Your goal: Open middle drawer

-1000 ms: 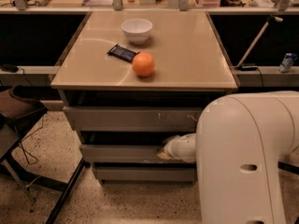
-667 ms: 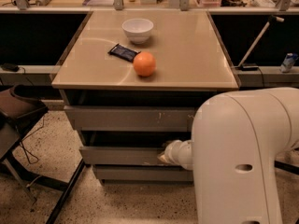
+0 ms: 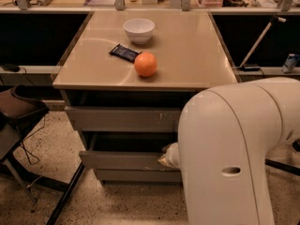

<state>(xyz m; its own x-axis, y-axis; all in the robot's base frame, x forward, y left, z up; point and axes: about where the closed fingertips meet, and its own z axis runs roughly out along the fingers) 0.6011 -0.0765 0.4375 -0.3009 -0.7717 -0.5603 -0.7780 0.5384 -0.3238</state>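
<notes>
Currently the step in hand appears to be the pull itself. The middle drawer, a wide shallow grey drawer with a plain flat front, stands partly out of the cabinet, with a dark gap showing above its front edge. The cream-coloured gripper sits at the right end of that front, at its top edge. Most of the gripper is hidden behind the bulky white robot arm. It is in contact with the drawer front, but whether it is gripping it cannot be told.

Directly above the middle drawer is the taller grey front with white scratch marks. Directly below is the narrowest plain grey front. Higher above, the tan counter carries a round orange fruit, a white bowl and a dark flat packet, all well apart from the drawer.

Judgement: the drawer is not fully open. The next move calls for a straight pull outward, level with the front, so the tray does not bind.

Clearance: the speckled floor in front of the middle drawer is open. To its left, a black metal frame leg slants down near the drawer's left corner. A dark chair seat stands further left. Neither blocks the drawer's outward path, as far as can be judged.
</notes>
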